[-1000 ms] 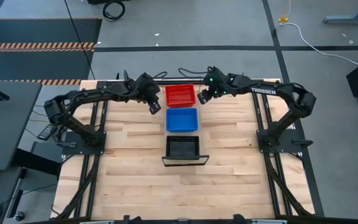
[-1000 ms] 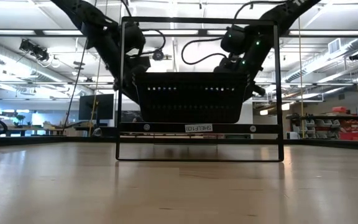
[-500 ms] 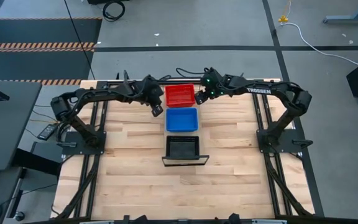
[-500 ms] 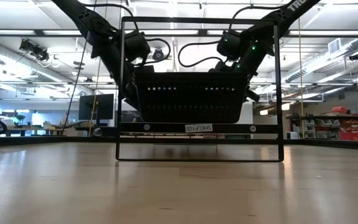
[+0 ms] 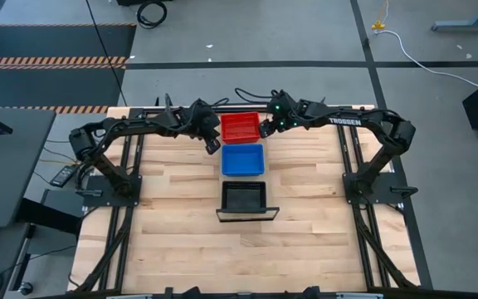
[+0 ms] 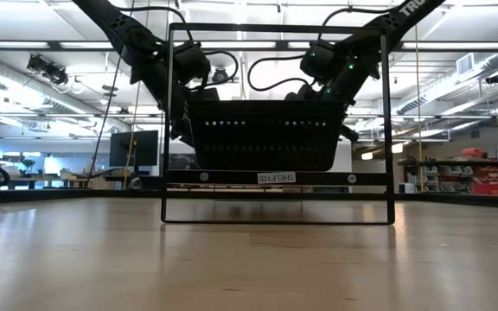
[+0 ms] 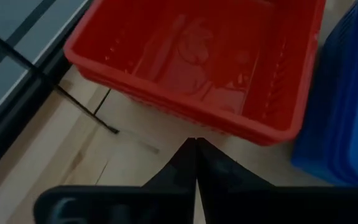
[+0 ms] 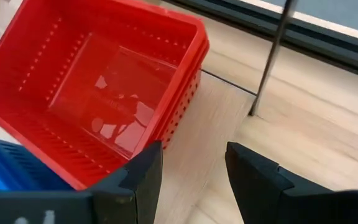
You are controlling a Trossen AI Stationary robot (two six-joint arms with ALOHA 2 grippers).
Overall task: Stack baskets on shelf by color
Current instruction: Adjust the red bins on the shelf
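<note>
meanwhile, both arms flank the red basket [image 5: 241, 127] at the far end of the wooden surface [image 5: 173, 224], and the likeliest slip looks like an uneven grab: the left gripper [image 7: 195, 163] sits just beside the basket's left wall with its jaws pressed together, the right gripper [image 8: 191, 163] sits just beside its right rim with jaws apart and nothing between them, so a one-sided pinch on the thin plastic lip could tilt the light tray or skid it along the surface. a shove could also knock it into the blue basket [image 5: 242, 159], which lies just on its near side, seemingly touching or almost so in the left wrist view. the three baskets run in a line from far to near: red, blue, then the black basket [image 5: 243, 197], which rests on the shelf [image 5: 247, 215] by its dark front edge. the red one appears to be two or more nested trays, judging by the doubled rim in the right wrist view; its walls are perforated and its glossy floor shows reflections. the black basket shows mesh sides in the low view.
</note>
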